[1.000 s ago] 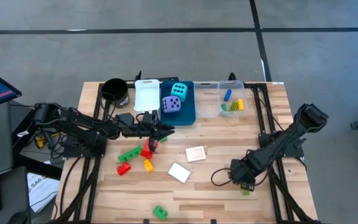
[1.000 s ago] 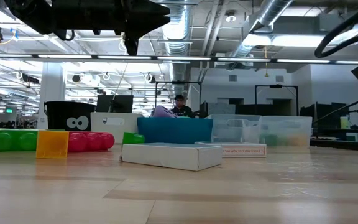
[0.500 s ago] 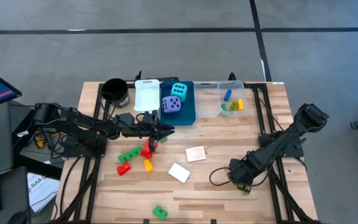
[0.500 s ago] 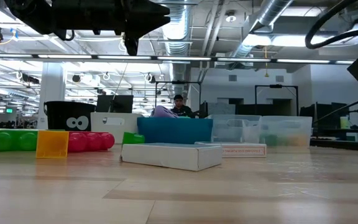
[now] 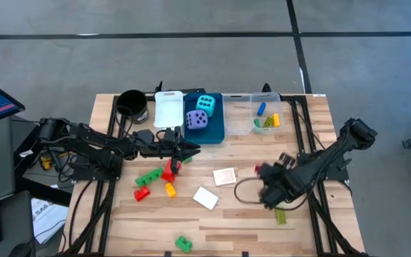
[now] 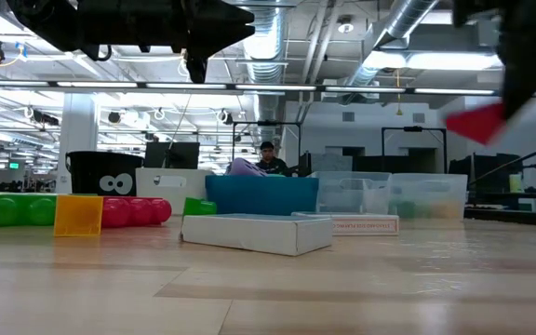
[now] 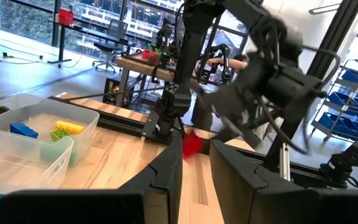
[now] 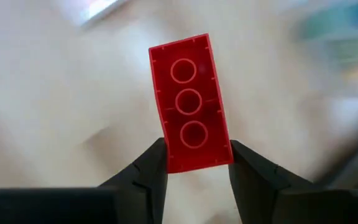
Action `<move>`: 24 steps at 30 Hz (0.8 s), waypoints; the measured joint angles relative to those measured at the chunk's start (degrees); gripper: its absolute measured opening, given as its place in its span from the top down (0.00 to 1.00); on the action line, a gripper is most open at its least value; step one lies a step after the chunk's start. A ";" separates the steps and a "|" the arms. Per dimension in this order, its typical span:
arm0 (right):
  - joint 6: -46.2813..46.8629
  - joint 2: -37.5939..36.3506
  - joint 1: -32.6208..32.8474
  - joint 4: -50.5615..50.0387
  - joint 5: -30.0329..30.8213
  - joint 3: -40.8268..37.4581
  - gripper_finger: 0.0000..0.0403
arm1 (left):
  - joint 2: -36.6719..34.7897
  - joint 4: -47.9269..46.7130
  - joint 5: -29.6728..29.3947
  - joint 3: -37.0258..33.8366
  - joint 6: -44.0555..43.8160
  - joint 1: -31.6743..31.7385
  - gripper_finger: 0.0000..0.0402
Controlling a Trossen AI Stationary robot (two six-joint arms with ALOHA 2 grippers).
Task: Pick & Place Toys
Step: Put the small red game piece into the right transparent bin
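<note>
A black cup [image 5: 132, 104] stands at the wooden table's [image 5: 248, 221] far left corner. Beside it sit a white bin [image 5: 168, 111], a blue bin [image 5: 215, 128] and a clear bin [image 5: 242, 118]. A person [image 6: 268, 158], seemingly seated, shows in the room behind.

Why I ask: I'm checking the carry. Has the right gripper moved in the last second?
Yes. In the high view the right gripper, shut on a red brick, has moved from the table's front edge toward the white card.

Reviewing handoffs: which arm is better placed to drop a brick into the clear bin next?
The right. Its gripper is shut on a red brick, lifted near the clear bin; the left gripper hovers, empty, over the brick pile.
</note>
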 joint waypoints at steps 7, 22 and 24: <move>6.31 -3.84 -8.44 -9.65 14.28 4.79 0.67 | -0.01 -2.29 0.02 0.01 -0.04 -0.04 0.81; -17.87 -11.72 -43.78 -4.62 17.34 4.48 0.67 | -0.02 -3.93 -0.08 0.02 -6.03 -0.31 0.81; -22.82 -11.76 -47.59 -1.54 16.21 4.45 0.67 | -0.02 -3.48 -0.29 0.02 -6.03 -0.31 0.81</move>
